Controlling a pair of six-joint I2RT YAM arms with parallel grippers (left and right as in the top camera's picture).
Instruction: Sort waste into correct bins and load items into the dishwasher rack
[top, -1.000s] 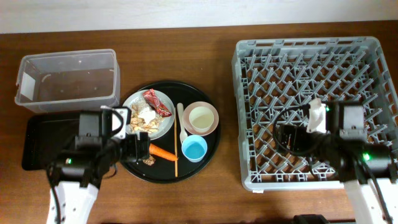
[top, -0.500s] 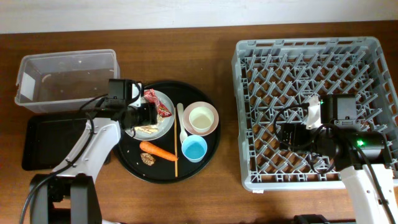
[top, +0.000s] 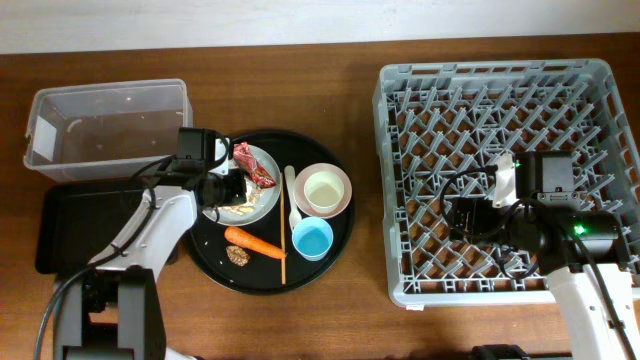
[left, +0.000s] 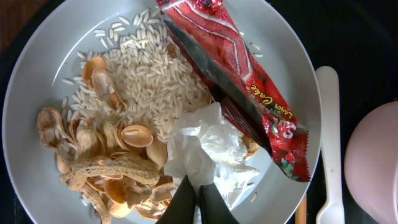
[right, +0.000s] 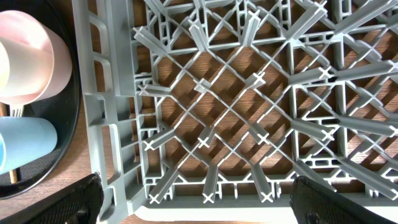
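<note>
Grey dishwasher rack holds nothing, the right gripper spread wide above its grid. Clear box and shallow black tray are empty too, so the sorting has, I judge, barely begun. On the plate, amid rice and peanut shells, the crumpled white tissue lies touching the red wrapper, soft and creased; the left gripper is pinched onto its lower fold

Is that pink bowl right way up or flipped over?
Right way up: from overhead the pink bowl shows its open, pale inside, standing on the round black tray.
</note>
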